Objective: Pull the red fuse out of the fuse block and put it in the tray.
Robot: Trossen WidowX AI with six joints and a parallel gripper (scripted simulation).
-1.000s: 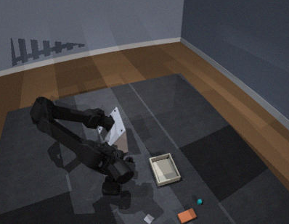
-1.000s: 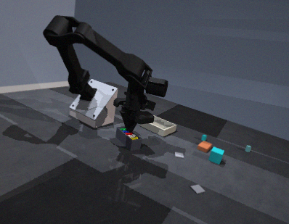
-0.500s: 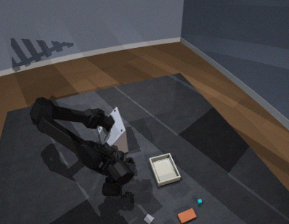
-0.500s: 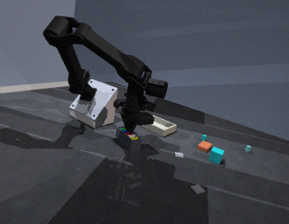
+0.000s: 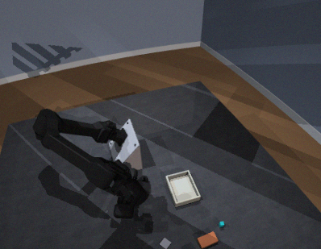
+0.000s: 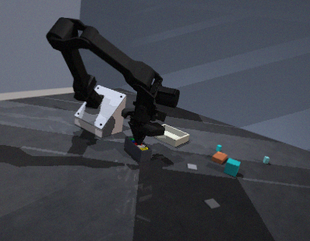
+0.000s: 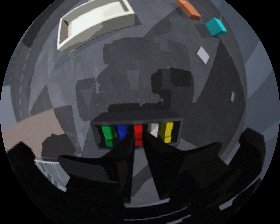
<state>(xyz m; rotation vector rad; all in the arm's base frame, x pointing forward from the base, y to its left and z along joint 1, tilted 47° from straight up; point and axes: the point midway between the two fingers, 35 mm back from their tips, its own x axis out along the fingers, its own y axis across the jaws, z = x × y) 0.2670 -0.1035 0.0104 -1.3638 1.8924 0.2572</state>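
Black gripper (image 7: 139,148): fingers nearly together, straddling the red fuse (image 7: 138,133), apparently closing on it.
Red fuse: seated in fuse block (image 7: 138,123), middle slot.
Tray (image 7: 94,17): holds nothing.
Left: lift, carry, release.

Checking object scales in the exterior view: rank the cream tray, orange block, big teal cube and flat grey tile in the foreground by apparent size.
Largest to smallest, exterior view:
1. Cream rectangular tray
2. Big teal cube
3. Flat orange block
4. Flat grey square tile, nearest the camera, so likely flattered.
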